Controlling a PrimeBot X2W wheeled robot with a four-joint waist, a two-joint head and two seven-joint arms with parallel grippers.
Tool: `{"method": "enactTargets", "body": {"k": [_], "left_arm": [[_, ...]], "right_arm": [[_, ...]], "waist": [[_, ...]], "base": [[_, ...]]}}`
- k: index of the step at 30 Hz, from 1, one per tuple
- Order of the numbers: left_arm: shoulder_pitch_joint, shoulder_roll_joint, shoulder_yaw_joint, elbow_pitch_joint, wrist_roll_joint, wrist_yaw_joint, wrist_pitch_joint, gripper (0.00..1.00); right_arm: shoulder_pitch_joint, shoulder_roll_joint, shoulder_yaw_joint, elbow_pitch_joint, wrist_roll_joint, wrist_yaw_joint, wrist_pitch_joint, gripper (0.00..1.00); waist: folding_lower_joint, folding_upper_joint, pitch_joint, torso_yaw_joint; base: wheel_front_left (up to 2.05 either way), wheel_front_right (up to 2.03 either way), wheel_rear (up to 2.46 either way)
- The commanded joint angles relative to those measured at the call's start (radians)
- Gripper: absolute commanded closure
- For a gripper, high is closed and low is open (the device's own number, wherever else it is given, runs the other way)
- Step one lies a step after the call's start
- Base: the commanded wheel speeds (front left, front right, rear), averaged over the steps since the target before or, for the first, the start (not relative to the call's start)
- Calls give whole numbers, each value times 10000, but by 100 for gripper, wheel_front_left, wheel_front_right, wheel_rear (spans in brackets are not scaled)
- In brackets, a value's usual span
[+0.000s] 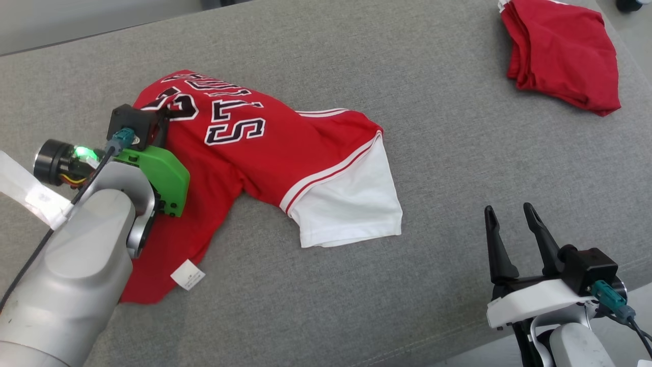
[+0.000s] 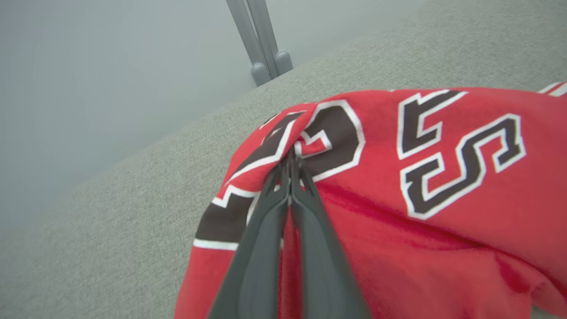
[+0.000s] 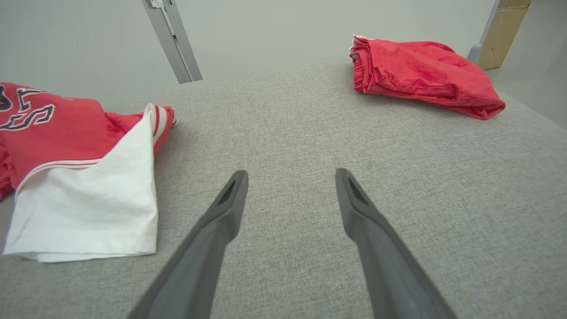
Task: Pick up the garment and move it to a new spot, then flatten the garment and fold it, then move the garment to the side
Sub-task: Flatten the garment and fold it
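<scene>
The left gripper [image 2: 291,161] is clenched on a bunched fold of the crumpled red jersey [image 2: 443,221], which sprawls to its right on the grey surface [image 1: 458,153]. The right gripper [image 1: 511,216] hangs open, well apart. Moving, flattening and folding all remain, I'd say.

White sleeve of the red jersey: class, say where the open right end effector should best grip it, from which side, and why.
Probably the lower hem corner of the white sleeve, approached from the robot's right, low along the grey surface. The sleeve lies flat with its free edge facing the right end effector; the left end effector pinches the jersey at its lettering.
</scene>
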Motion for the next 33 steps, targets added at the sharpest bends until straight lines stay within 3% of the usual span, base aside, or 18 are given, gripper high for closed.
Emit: {"method": "enactTargets", "body": {"k": [1,4,6,7,12,16,24,28,33], "left_arm": [[-301,51,-50,181,201,-114,-308,100],[-502,-63,-80,619,240,-218,-756,100],[-544,-242,-9,919,163,-212,-1115,43],[-465,-334,58,1017,61,-219,-1289,0],[156,-468,318,1095,-188,-44,-1926,0],[1037,-444,815,282,-471,185,-2225,0],[4338,-526,2417,-3517,-30,1007,-2274,0],[6088,-848,3108,-4822,426,1141,-2275,0],[7930,-1390,3998,-5519,1086,982,-2275,0]], "right_arm": [[-70,-18,22,-29,-12,-16,-26,0],[-111,-20,67,-2,-33,-16,-26,0],[-94,-20,51,32,-40,-16,-26,0],[-40,-21,24,47,-50,-16,-26,0],[242,-21,-104,123,-65,-16,-26,0],[428,-21,-331,33,-133,-16,-28,0],[766,-23,-1014,-419,-529,-16,-26,0],[905,-21,-1316,-601,-790,-16,-26,0],[1186,-21,-1547,-630,-973,-16,-26,0]], "waist": [[0,0,13,13],[0,0,-7,31],[0,0,-68,66],[0,0,-123,99],[0,0,-517,311],[0,0,-948,578],[0,0,-1849,1383],[0,0,-2220,1817],[0,0,-2771,2271]], "base": [[0,0,0],[0,0,0],[0,0,0],[0,0,0],[0,0,0],[0,0,0],[0,0,0],[0,0,0],[0,0,0]]}}
